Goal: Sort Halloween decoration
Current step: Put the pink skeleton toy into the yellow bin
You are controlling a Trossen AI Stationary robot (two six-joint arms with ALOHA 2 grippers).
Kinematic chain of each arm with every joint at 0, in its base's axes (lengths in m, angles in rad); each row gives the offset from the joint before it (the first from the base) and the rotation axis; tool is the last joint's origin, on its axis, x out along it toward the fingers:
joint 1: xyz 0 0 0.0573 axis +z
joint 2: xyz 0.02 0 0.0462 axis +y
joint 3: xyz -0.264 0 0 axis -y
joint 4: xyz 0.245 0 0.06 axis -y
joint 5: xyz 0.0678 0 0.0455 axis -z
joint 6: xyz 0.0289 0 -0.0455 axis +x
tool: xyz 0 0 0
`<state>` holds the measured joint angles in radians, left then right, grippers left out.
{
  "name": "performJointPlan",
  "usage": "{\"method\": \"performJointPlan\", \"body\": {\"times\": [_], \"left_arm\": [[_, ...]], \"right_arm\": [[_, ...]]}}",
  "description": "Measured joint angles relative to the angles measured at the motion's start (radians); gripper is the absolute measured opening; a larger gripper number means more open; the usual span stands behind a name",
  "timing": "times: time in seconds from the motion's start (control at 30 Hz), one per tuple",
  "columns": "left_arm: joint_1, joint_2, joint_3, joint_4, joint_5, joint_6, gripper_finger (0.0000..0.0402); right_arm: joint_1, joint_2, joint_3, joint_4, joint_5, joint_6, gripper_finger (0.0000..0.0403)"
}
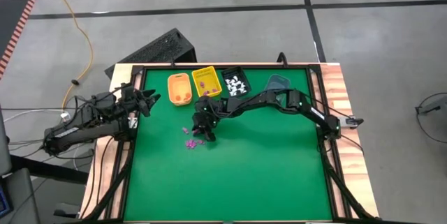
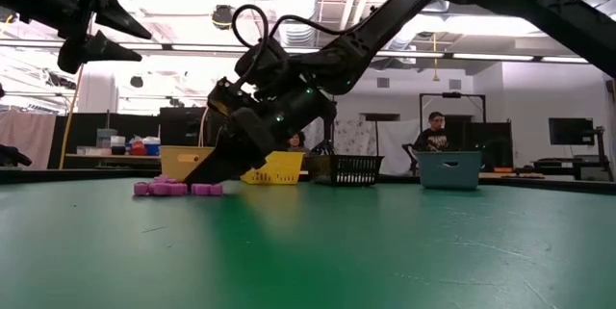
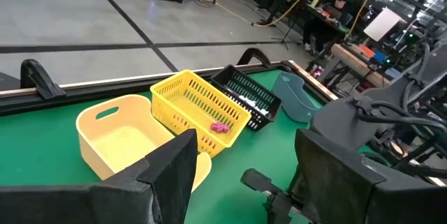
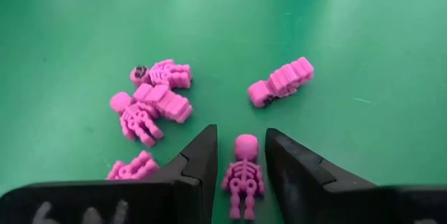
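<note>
**Right gripper down over a purple skeleton**

Right gripper (image 4: 239, 165) lowered to the green table (image 1: 237, 175), fingers spread either side of one purple skeleton (image 4: 244, 175), not yet closed on it. Five more purple skeletons (image 4: 150, 102) scattered just beyond, left and centre of the wrist frame. Upper centre of the high view: orange bin (image 1: 179, 89), yellow bin (image 1: 207, 81), black bin (image 1: 235, 83), grey-blue bin (image 1: 278, 82). Left gripper (image 1: 144, 102) parked at the table's left edge, fingers spread, holding nothing.

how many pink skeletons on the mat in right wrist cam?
6: one between the right claw's open fingers, one apart beyond it, three clustered to the side, one partly hidden by a finger. Others may be hidden.
</note>
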<state>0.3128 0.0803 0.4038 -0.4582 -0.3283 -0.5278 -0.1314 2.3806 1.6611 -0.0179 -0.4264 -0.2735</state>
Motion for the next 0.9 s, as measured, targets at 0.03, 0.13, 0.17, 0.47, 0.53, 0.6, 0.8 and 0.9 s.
{"method": "performJointPlan", "body": {"times": [0.03, 0.13, 0.17, 0.47, 0.53, 0.6, 0.8, 0.9], "left_arm": [[0.0, 0.0, 0.0, 0.0, 0.0, 0.0, 0.0231], [0.0, 0.0, 0.0, 0.0, -0.001, -0.002, 0.0231], [0.0, 0.0, 0.0, 0.0, 0.0, -0.004, 0.0231], [0.0, 0.0, 0.0, -0.004, -0.001, -0.005, 0.0231], [0.0, 0.0, 0.0, -0.005, -0.001, -0.005, 0.0231], [0.0, 0.0, 0.0, -0.005, -0.001, -0.005, 0.0231], [0.0, 0.0, 0.0, -0.005, -0.001, -0.005, 0.0231], [0.0, 0.0, 0.0, -0.005, -0.001, -0.004, 0.0231]], "right_arm": [[0.0, 0.007, 0.0, 0.001, 0.0, 0.014, 0.0138], [-0.001, 0.04, 0.0, 0.012, -0.001, 0.039, 0.0138], [-0.001, 0.041, 0.0, 0.011, 0.003, 0.047, 0.0138], [0.007, 0.077, -0.001, 0.023, 0.051, 0.071, 0.0118], [0.007, 0.077, -0.002, 0.026, 0.058, 0.068, 0.0108], [0.006, 0.077, -0.002, 0.026, 0.063, 0.071, 0.0097], [0.006, 0.077, -0.004, 0.031, 0.062, 0.103, 0.0066], [0.006, 0.077, -0.005, 0.043, 0.059, 0.129, 0.0058]]}}
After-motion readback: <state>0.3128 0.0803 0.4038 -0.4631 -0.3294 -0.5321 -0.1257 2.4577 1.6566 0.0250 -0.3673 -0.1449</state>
